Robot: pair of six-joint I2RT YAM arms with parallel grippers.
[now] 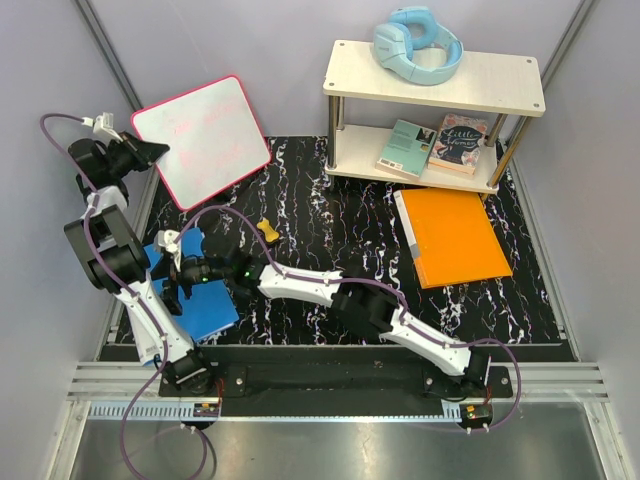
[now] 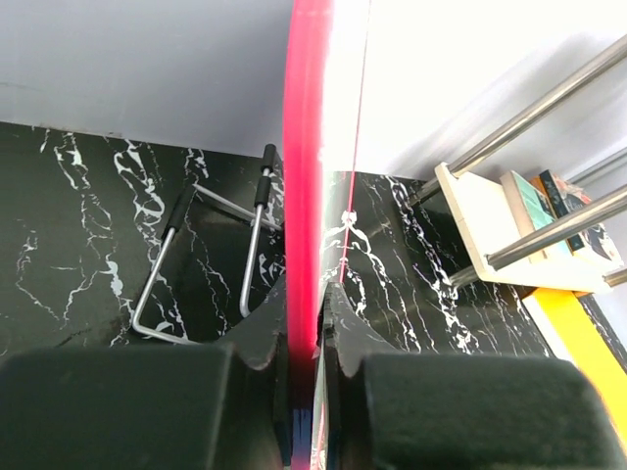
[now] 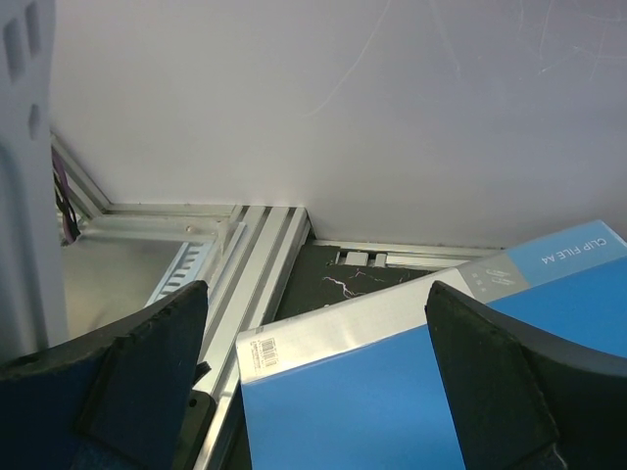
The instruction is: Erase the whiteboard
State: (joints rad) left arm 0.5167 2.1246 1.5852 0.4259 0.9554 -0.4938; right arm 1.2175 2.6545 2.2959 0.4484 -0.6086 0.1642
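The whiteboard (image 1: 203, 138), white with a pink-red rim and faint pink scribbles, is held tilted up at the back left. My left gripper (image 1: 150, 152) is shut on its left edge. In the left wrist view the rim (image 2: 302, 176) runs edge-on between the closed jaws of the left gripper (image 2: 313, 338). My right gripper (image 1: 176, 270) reaches across to the left and hangs open over the blue folder (image 1: 205, 300). In the right wrist view the right gripper (image 3: 313, 377) is wide open and empty, with the blue folder (image 3: 392, 401) below it.
A white two-level shelf (image 1: 437, 75) stands at the back right with blue headphones (image 1: 416, 45) on top and books (image 1: 430, 145) below. An orange folder (image 1: 452, 235) lies in front of it. A small yellow object (image 1: 265, 229) lies mid-mat. A wire stand (image 2: 196, 250) lies under the board.
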